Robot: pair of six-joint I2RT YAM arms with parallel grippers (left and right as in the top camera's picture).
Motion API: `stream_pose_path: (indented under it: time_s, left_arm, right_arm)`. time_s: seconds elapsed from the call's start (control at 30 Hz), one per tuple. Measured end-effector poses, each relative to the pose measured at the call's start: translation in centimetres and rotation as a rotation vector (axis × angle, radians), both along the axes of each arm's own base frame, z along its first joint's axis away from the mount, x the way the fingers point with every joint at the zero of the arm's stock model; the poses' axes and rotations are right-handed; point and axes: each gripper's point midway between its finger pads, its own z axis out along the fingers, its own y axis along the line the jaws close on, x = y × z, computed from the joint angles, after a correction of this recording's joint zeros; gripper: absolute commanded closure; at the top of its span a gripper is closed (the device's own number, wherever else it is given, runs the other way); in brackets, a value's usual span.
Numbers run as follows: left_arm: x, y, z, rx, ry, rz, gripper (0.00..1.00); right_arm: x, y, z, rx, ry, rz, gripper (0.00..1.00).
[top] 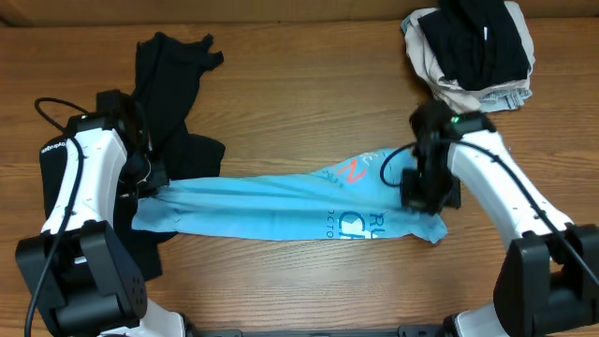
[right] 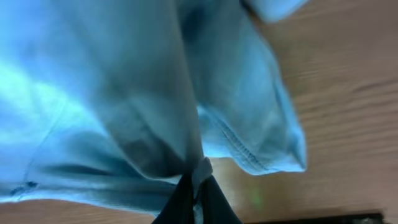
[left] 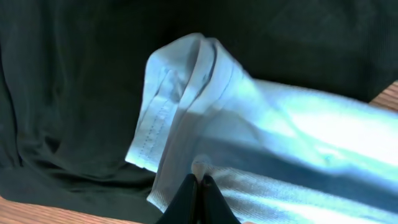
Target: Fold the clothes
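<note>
A light blue T-shirt (top: 281, 201) with red and dark print is stretched in a long band across the wooden table. My left gripper (top: 150, 178) is shut on its left end, over black cloth (top: 173, 103); in the left wrist view the jaws (left: 199, 182) pinch the blue fabric (left: 249, 118). My right gripper (top: 421, 192) is shut on the right end; in the right wrist view the jaws (right: 198, 177) pinch a fold of the blue shirt (right: 124, 93), lifted off the table.
Black garments lie at the left, under and behind my left arm. A pile of black and beige clothes (top: 473, 51) sits at the back right. Bare wood (right: 348, 93) lies beside the shirt's right end.
</note>
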Motion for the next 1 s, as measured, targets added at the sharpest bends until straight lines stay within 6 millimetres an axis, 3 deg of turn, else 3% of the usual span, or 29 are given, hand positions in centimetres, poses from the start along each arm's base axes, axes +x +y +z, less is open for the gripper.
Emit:
stream_pose_path:
  time_s: [0.2, 0.3, 0.4, 0.47, 0.53, 0.6, 0.63, 0.9, 1.0]
  left_arm:
    - [-0.5, -0.2, 0.0, -0.004, 0.021, -0.004, 0.92]
    - [-1.0, -0.3, 0.0, -0.008, 0.041, -0.003, 0.82]
    - [-1.1, -0.4, 0.1, -0.009, 0.047, 0.001, 0.64]
    - [-1.3, -0.4, 0.1, -0.010, 0.053, 0.003, 0.53]
    - [-1.3, -0.3, 0.1, -0.007, 0.054, 0.001, 0.45]
    - [-1.3, -0.3, 0.1, -0.006, 0.055, 0.003, 0.40]
    - [-1.3, -0.3, 0.1, -0.006, 0.055, 0.002, 0.38]
    - [-0.7, -0.2, -0.1, -0.001, 0.028, 0.002, 0.33]
    - [-0.4, 0.2, -1.0, 0.020, 0.007, 0.000, 0.30]
  right_arm:
    - [-1.5, -0.1, -1.2, -0.010, 0.046, -0.045, 0.96]
    - [-2.0, -0.1, -1.1, -0.008, 0.068, -0.053, 0.96]
    - [-2.6, -0.2, -1.0, -0.011, 0.091, -0.060, 0.93]
    - [-2.9, -0.2, -1.2, -0.014, 0.103, -0.064, 0.81]
    - [-3.3, -0.3, -1.4, -0.018, 0.116, -0.069, 0.59]
    - [-3.6, -0.4, -1.6, -0.018, 0.123, -0.062, 0.29]
    - [-3.5, -0.4, -1.7, -0.019, 0.120, -0.067, 0.25]
    - [-1.2, -0.2, -2.3, 0.003, 0.024, -0.075, 0.16]
    - [-0.7, -0.3, -2.2, 0.011, 0.008, -0.059, 0.14]
